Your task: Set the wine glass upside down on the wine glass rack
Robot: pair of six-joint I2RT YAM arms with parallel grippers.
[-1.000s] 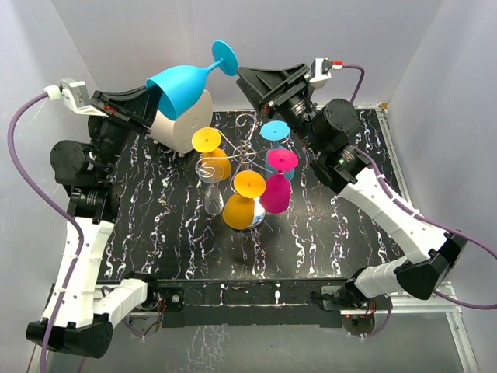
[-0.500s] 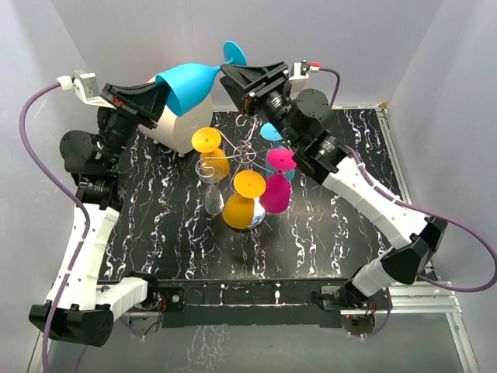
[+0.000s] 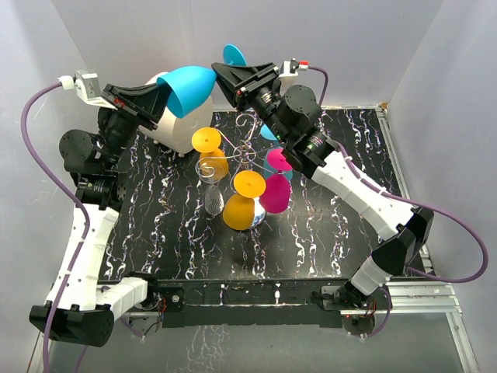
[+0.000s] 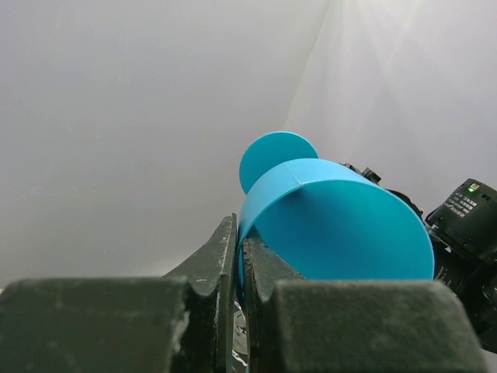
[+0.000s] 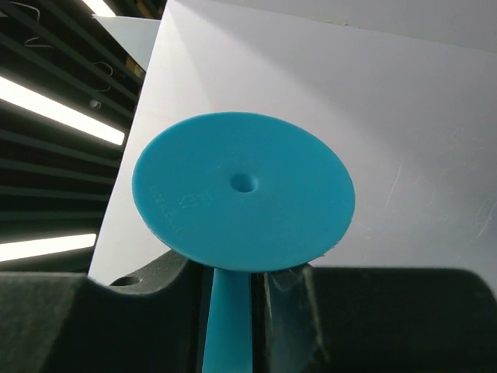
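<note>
The blue wine glass point(image 3: 190, 84) hangs on its side high above the back of the table, its foot point(image 3: 233, 54) pointing right. My left gripper point(image 3: 165, 97) is shut on the bowl's rim, one finger inside and one outside; the left wrist view shows the glass point(image 4: 342, 225) pinched at the left gripper point(image 4: 239, 241). My right gripper point(image 3: 220, 71) has closed on the stem just below the round foot point(image 5: 242, 190), and the stem fills the gap of the right gripper point(image 5: 233, 287). The wine glass rack point(image 3: 247, 122) stands below, mid-table.
On the rack hang two yellow glasses point(image 3: 248, 184), a pink one point(image 3: 281, 159) and another blue one point(image 3: 268, 132). A clear glass point(image 3: 213, 198) hangs beside them. A big cream cylinder point(image 3: 180, 128) stands at the back left, under the held glass. White walls enclose the black marbled table point(image 3: 326, 233).
My right arm swung left to the glass's stem and its jaws narrowed onto it. The left arm tipped the glass flatter and shifted it slightly right.
</note>
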